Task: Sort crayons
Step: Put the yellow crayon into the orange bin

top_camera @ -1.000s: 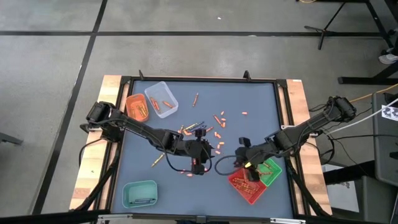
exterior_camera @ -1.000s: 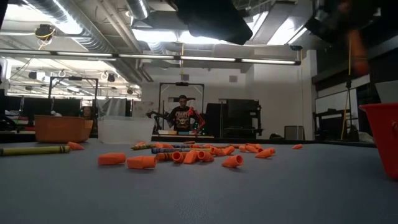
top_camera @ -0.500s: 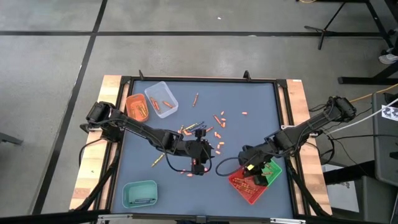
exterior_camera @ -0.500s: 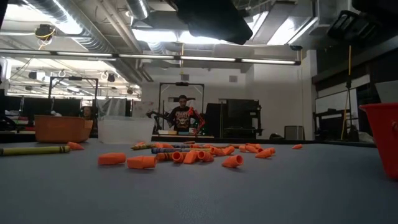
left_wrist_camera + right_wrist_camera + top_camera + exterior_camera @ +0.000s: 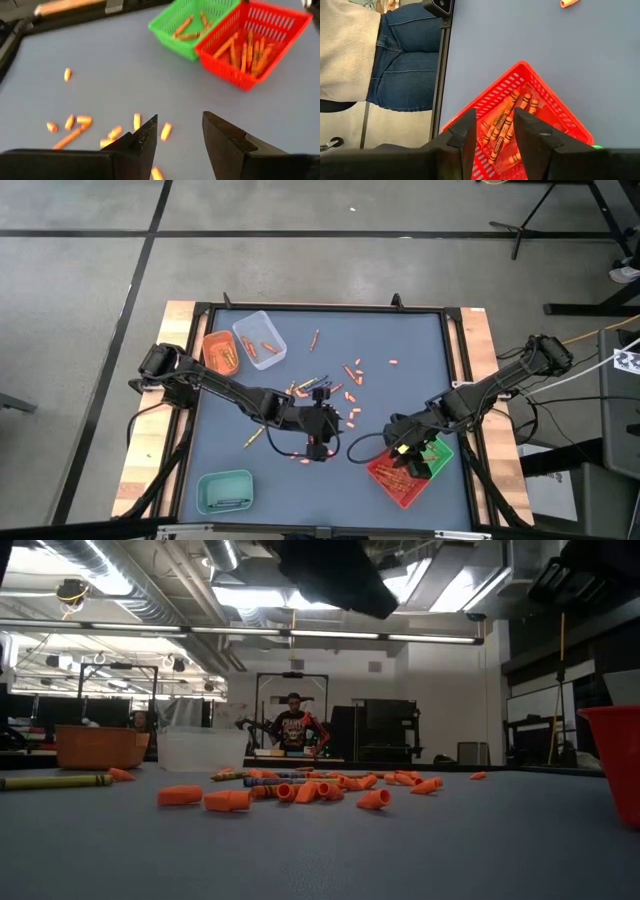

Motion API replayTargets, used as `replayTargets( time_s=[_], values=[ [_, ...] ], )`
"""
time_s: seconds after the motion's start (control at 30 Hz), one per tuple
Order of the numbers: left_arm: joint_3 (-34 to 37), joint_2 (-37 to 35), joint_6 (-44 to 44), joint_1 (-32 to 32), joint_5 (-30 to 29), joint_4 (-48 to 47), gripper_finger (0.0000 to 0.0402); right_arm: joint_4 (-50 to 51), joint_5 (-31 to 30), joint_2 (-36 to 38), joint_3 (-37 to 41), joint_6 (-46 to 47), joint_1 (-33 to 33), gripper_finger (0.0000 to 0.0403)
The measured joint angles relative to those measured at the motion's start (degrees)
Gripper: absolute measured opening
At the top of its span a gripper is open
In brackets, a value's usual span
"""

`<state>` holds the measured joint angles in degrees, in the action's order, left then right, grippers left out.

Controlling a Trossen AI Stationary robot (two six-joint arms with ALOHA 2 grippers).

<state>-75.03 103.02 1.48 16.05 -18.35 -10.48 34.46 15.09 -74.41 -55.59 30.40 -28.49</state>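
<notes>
Crayons, short orange sticks (image 5: 345, 388), lie scattered on the blue-grey mat's middle; they show in the low view as orange crayon stubs (image 5: 230, 800). More crayons (image 5: 502, 125) lie in the red tray (image 5: 398, 480), and a few in the green tray (image 5: 192, 22) beside it. My right gripper (image 5: 495, 127) hangs open above the red tray (image 5: 545, 115) with nothing between its fingers; from above, my right gripper (image 5: 408, 460) shows over that tray. My left gripper (image 5: 179, 127) stands open above loose crayons (image 5: 165, 131) at mid-table, touching none.
An orange tray (image 5: 221, 352) and a clear tray (image 5: 260, 340) stand at the far left, a teal tray (image 5: 225, 490) at the near left. A long yellow crayon (image 5: 252, 437) lies left of my left gripper. A seated person's legs (image 5: 405, 55) are beside the table's edge.
My right gripper has turned and tipped from beside the red tray's far corner to over the tray. An orange stick that showed blurred by it in the low view is gone from there.
</notes>
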Motion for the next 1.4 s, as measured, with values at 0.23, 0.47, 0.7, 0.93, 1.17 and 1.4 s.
replayTargets(
  time_s=[0.23, 0.47, 0.7, 0.93, 1.17, 1.4],
  values=[
    [0.07, -2.04, 9.39, 0.37, 0.06, -12.41, 0.014, -0.09, -4.13, 0.0, 0.0, -0.37, -0.02, 0.0128],
    [0.08, -2.86, 24.53, 2.74, 2.89, -31.17, 0.014, -0.09, -10.09, 0.0, 0.0, -0.49, 0.0, 0.0129],
    [2.24, -2.86, 37.54, 5.76, 4.25, -41.53, 0.014, -0.04, -12.83, 0.0, 0.0, -2.38, 0.0, 0.0129],
    [10.86, -2.82, 46.05, 7.29, 10.14, -41.87, 0.014, -0.07, -15.02, 0.0, 0.0, -2.39, 0.0, 0.0129],
    [17.86, -2.82, 50.26, 7.26, 12.29, -41.2, 0.014, -0.07, -16.04, 0.0, 0.0, -2.39, 0.0, 0.0129],
    [20.4, -3.13, 51.14, 7.21, 12.76, -40.22, 0.0138, -0.07, -16.04, 0.0, 0.0, -2.41, 0.0, 0.0129]
  ],
)
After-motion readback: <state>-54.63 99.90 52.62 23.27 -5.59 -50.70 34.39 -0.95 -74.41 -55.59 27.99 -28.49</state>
